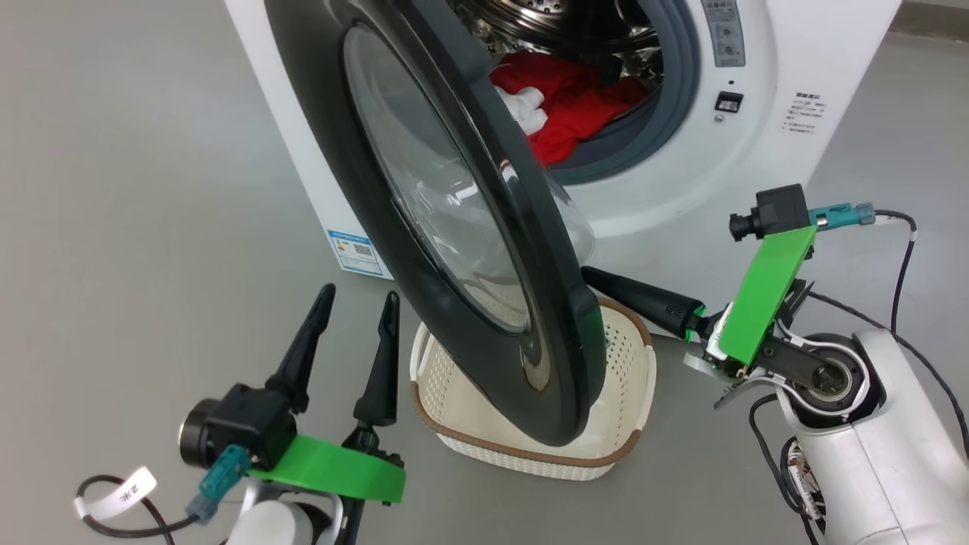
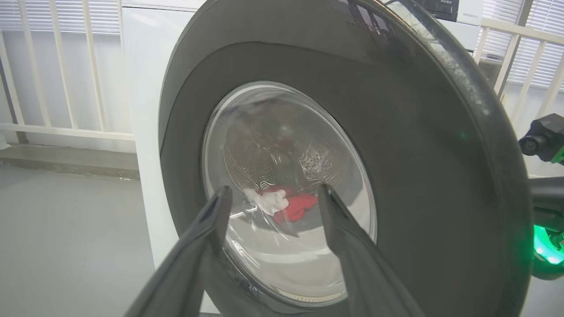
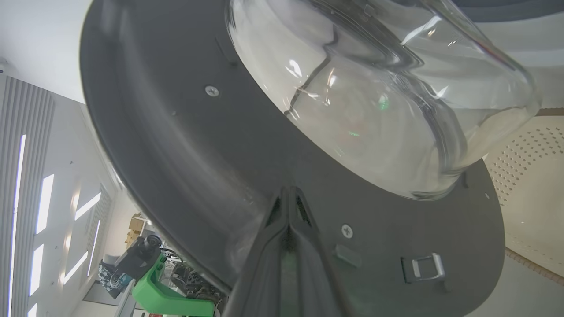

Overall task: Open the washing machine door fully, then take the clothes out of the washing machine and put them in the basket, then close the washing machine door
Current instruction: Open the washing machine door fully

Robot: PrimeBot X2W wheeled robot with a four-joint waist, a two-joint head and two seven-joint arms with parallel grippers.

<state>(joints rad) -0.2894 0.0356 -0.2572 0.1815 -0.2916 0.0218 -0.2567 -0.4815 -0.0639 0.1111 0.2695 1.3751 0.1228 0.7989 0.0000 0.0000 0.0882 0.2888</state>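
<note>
With my right fingers (image 3: pixel 288 211) shut empty against the inner face of the door (image 1: pixel 469 227), and my left fingers (image 1: pixel 381 356) wide open and empty before its front, I should push steadily outward, clear of the clothes (image 1: pixel 568 106) lying behind it.

I see my left gripper (image 1: pixel 359 294), two long dark tapered fingers on a green plastic bracket (image 1: pixel 333 471), low at my left, fingers spread wide and pointing up and away, nothing between them. My right gripper (image 3: pixel 288 196) reaches leftward from its glossy white forearm (image 1: pixel 878 454), fingers pressed together at the tips.
</note>
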